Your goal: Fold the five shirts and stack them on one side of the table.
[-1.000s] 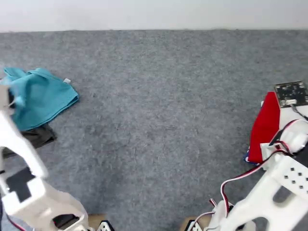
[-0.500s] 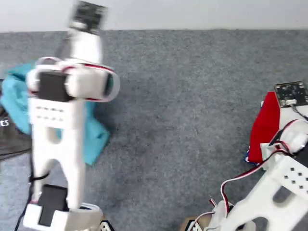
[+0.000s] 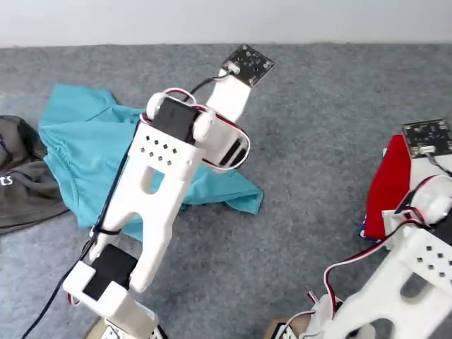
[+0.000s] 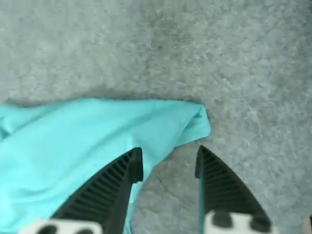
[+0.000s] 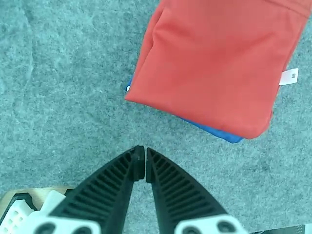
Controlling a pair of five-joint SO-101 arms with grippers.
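Where the corner of the teal shirt (image 4: 92, 131) ends, grey table (image 4: 234, 63) stretches beyond.

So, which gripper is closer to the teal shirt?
Left. The left gripper sits over a corner of the teal shirt, while the right gripper is far across the table, next to the folded red shirt.
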